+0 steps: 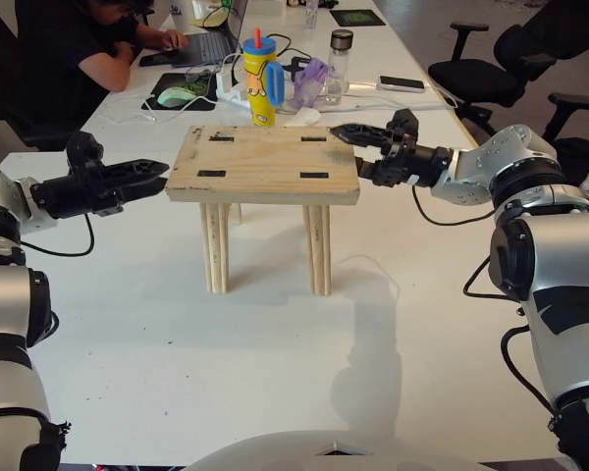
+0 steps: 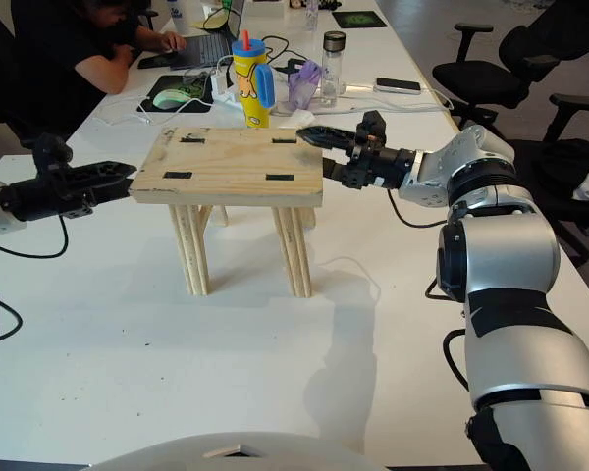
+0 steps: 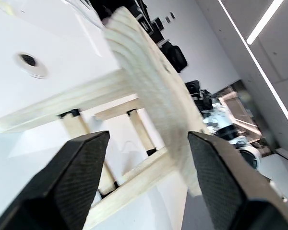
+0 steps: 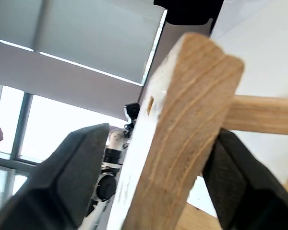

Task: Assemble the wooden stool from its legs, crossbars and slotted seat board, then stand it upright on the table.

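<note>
**woodbot_fan:** ok so where's it at? Going left to right: the left gripper (image 1: 157, 177) is level with the seat board (image 1: 260, 162), and its fingers point straight at the board's left end. From the wrist cam those fingers are spread, with the board's edge just ahead of the gap. The tips are right at the edge, but I can't tell if they actually touch.

**jigsaw_dan:** yeah, and the stool looks put together to me. The board is on top, the legs (image 1: 216, 245) are under it, and it's standing upright mid-surface (image 1: 177, 343). A yellow cup (image 1: 260, 80) sits behind it, well out of the way.

**woodbot_fan:** and the right side?

**jigsaw_dan:** the right gripper (image 1: 351, 152) is closer in. Its fingers are spread too, one above the board's right edge and one below, so that edge sits inside the gap. It doesn't look like it's pinching.

**woodbot_fan:** so the board's long axis runs straight from one gripper to the other, with an arm on each end.

**jigsaw_dan:** exactly. My guess is the only thing left is letting go. The right arm has to slide straight out along that axis, because lifting or twisting would catch the edge and tip the stool. The left one barely has to back off.
</note>
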`<move>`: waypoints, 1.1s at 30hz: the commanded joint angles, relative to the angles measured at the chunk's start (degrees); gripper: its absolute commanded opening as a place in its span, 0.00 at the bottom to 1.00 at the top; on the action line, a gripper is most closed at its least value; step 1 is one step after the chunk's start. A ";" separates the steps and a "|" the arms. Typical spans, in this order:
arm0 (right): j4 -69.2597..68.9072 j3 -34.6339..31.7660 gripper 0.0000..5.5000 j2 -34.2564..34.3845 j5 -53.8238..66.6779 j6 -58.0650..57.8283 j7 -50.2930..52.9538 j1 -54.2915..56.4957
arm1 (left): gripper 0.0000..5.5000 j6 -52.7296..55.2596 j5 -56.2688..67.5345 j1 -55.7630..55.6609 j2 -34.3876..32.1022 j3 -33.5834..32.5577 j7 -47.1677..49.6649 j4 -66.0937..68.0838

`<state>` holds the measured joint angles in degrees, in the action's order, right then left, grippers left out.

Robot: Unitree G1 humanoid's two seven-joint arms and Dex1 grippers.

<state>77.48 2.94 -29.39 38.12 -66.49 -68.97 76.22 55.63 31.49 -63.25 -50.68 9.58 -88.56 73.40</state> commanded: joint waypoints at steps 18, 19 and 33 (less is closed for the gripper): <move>-60.07 18.17 0.42 -19.08 -21.85 41.20 -23.48 -49.78 | 0.60 -16.30 1.40 62.79 -9.96 -2.64 1.60 -77.95; -64.97 18.07 0.39 -18.52 -21.18 40.30 -23.48 -51.57 | 0.57 -16.55 1.03 62.58 -8.56 -2.24 3.41 -81.79; -70.98 19.66 0.00 -2.86 -27.18 49.91 -13.98 -47.21 | 0.16 -36.55 -20.87 43.79 8.02 8.94 17.28 -79.22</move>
<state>3.03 23.37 -33.73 12.73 -19.99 -85.76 26.22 21.66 13.70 -16.02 -42.87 17.67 -71.98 -8.67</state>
